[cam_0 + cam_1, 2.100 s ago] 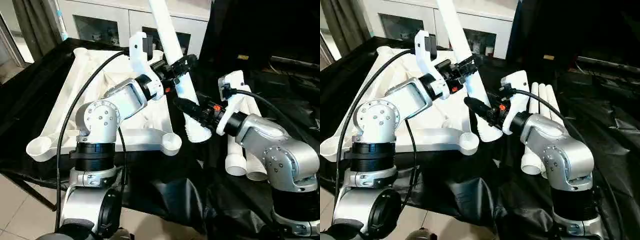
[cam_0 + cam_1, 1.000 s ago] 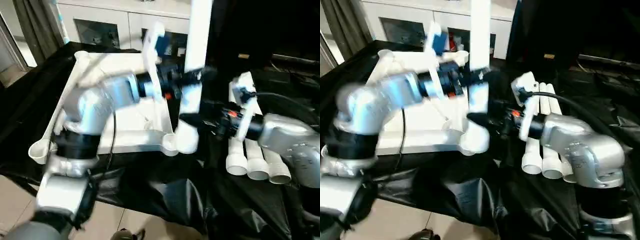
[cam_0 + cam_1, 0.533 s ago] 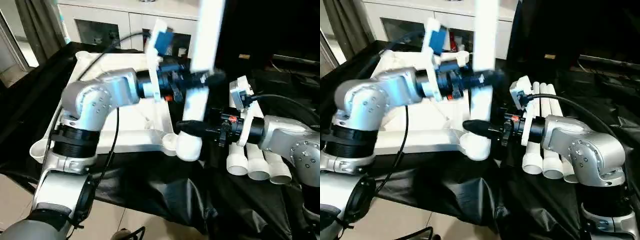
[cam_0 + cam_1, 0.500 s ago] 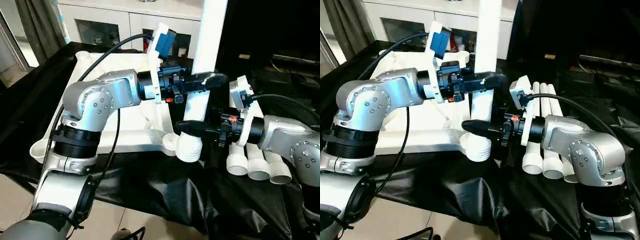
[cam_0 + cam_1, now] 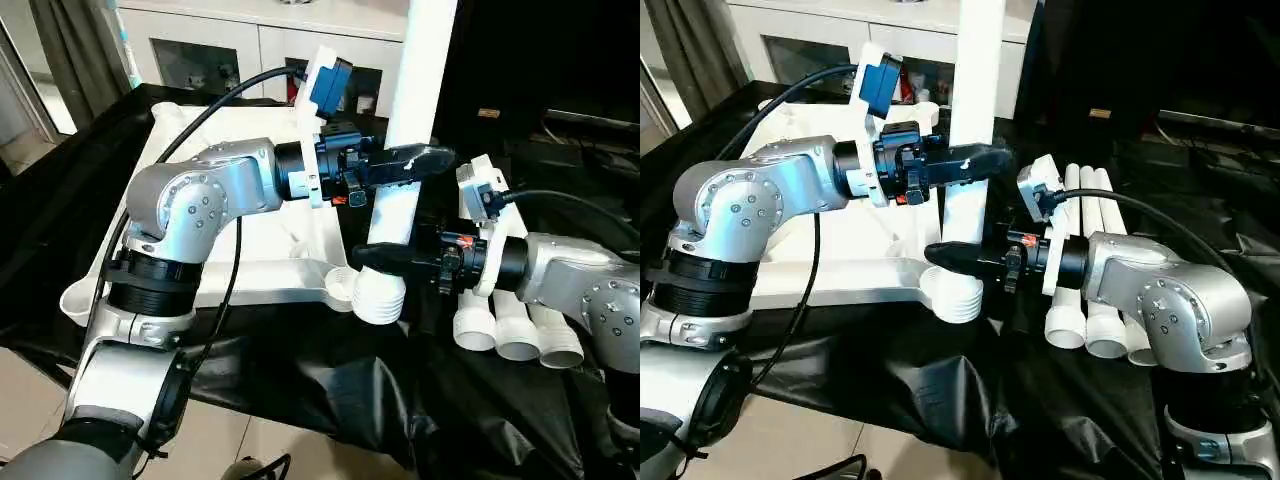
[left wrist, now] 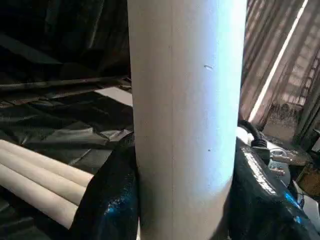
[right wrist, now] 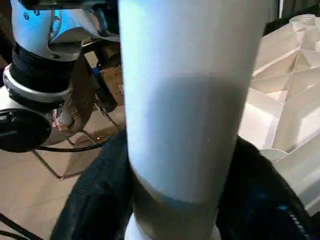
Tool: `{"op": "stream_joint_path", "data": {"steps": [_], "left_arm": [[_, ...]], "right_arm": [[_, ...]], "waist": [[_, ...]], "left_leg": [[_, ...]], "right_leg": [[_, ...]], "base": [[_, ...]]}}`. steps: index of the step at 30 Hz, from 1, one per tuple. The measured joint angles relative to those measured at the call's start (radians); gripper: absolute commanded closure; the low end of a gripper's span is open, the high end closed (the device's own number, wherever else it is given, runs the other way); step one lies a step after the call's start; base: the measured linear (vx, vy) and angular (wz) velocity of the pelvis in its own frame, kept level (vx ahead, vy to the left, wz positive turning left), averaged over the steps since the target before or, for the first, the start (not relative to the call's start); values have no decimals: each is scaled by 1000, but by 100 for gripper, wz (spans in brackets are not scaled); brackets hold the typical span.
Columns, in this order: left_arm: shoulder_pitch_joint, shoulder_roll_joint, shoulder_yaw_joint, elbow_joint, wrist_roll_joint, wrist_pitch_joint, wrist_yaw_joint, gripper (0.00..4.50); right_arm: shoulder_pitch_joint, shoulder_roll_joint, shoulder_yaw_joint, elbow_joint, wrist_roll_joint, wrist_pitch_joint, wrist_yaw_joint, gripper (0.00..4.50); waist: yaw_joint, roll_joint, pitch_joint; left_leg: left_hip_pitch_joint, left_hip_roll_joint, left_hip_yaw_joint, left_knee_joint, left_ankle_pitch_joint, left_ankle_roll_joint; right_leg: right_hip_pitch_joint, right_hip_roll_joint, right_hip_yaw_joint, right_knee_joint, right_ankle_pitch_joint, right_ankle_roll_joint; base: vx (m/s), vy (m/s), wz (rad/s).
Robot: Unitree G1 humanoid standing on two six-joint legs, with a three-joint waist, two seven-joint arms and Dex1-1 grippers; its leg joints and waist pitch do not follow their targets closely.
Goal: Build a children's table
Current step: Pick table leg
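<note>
The white tabletop (image 5: 200,125) lies upside down on black cloth, ribs up. Its near right corner socket (image 5: 341,287) faces me. One white leg (image 5: 405,150) stands nearly upright, leaning slightly right at the top. The leg's ribbed lower end (image 5: 380,297) hangs just right of that socket, touching or almost touching its rim. My left gripper (image 5: 415,160) is shut on the leg at mid-height. My right gripper (image 5: 370,257) is shut on it lower down, just above the ribbed end. In the wrist views the leg (image 6: 185,125) (image 7: 190,100) sits between black fingers (image 6: 107,200) (image 7: 260,195).
Three more white legs (image 5: 515,325) lie side by side on the black cloth under my right forearm. A white glass-door cabinet (image 5: 220,50) stands behind the table. The cloth's front edge drops to tiled floor (image 5: 30,410) at the lower left.
The leg swung from leaning left to nearly upright, and its lower end came down beside the near right socket. Over the last half second both grippers have held still on it.
</note>
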Motion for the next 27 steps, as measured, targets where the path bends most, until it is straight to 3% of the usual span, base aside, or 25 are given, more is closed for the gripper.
{"op": "stream_joint_path", "data": {"steps": [2,3,10,19,20,23,27], "left_arm": [[0,0,0,3,1,0,-2,264],[0,0,0,3,2,0,-3,264],[-3,-1,0,11,7,-5,-19,264],[-3,0,0,12,7,-6,-39,264],[-3,0,0,12,7,-6,-42,264],[-3,0,0,12,8,-7,-43,264],[-3,0,0,12,16,-14,-43,264]], "right_arm": [[0,0,1,0,-2,0,-1,234],[0,0,2,0,-2,-1,-1,196],[2,-9,29,0,-16,-6,-3,142],[2,-9,29,0,-16,-6,-3,142],[2,-9,29,0,-15,-6,-3,170],[2,-9,29,0,-15,-6,-2,180],[2,-9,29,0,-12,-6,-1,226]], "waist": [[0,0,0],[0,0,0],[0,0,0],[0,0,0],[0,0,0],[0,0,0],[0,0,0]], "left_leg": [[0,0,0,0,0,0],[0,0,0,0,0,0],[0,0,0,0,0,0],[0,0,0,0,0,0],[0,0,0,0,0,0],[0,0,0,0,0,0],[0,0,0,0,0,0]], "right_leg": [[0,0,0,0,0,0],[0,0,0,0,0,0],[0,0,0,0,0,0],[0,0,0,0,0,0],[0,0,0,0,0,0],[0,0,0,0,0,0],[0,0,0,0,0,0]], "base": [[0,0,0],[0,0,0],[0,0,0],[0,0,0],[0,0,0],[0,0,0],[0,0,0]]}}
